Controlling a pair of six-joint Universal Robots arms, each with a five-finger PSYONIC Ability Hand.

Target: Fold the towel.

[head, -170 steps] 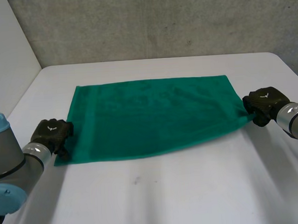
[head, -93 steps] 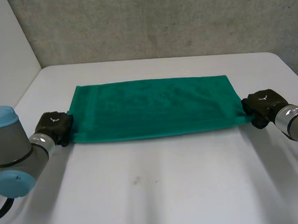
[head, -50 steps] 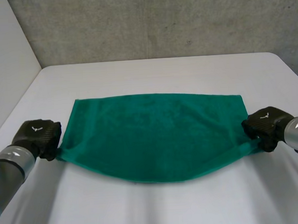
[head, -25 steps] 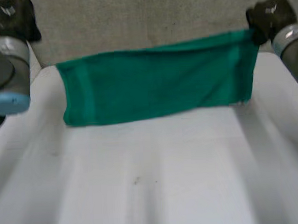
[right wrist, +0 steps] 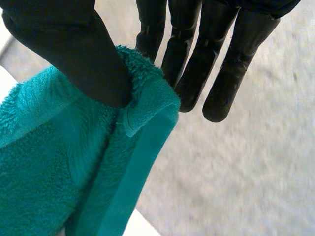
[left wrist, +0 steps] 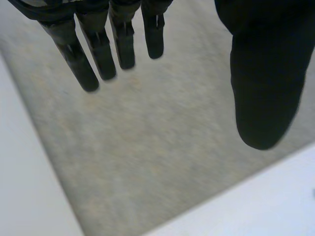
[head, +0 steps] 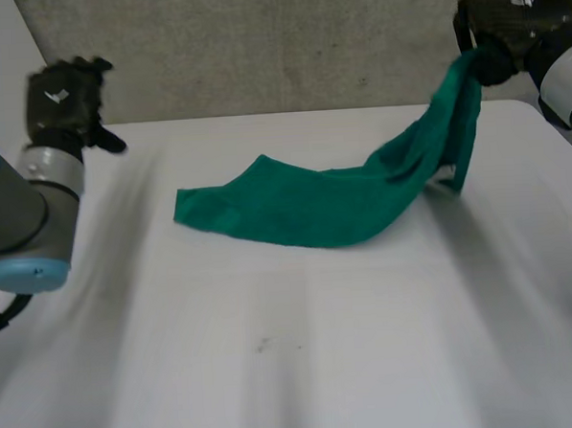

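The right robot hand (head: 511, 20) is pinching a towel (head: 314, 208) corner between thumb and straight fingers, raised at the far right. The left robot hand (head: 61, 99) is hovering far left, fingers spread, holding nothing. The towel is trailing down into a rumpled heap on the counter (head: 304, 366) (seemingly no clean fold), so the folding is looking mostly undone.

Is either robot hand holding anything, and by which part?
The right robot hand pinches the green towel at its hemmed end; the left robot hand is open, holding nothing.
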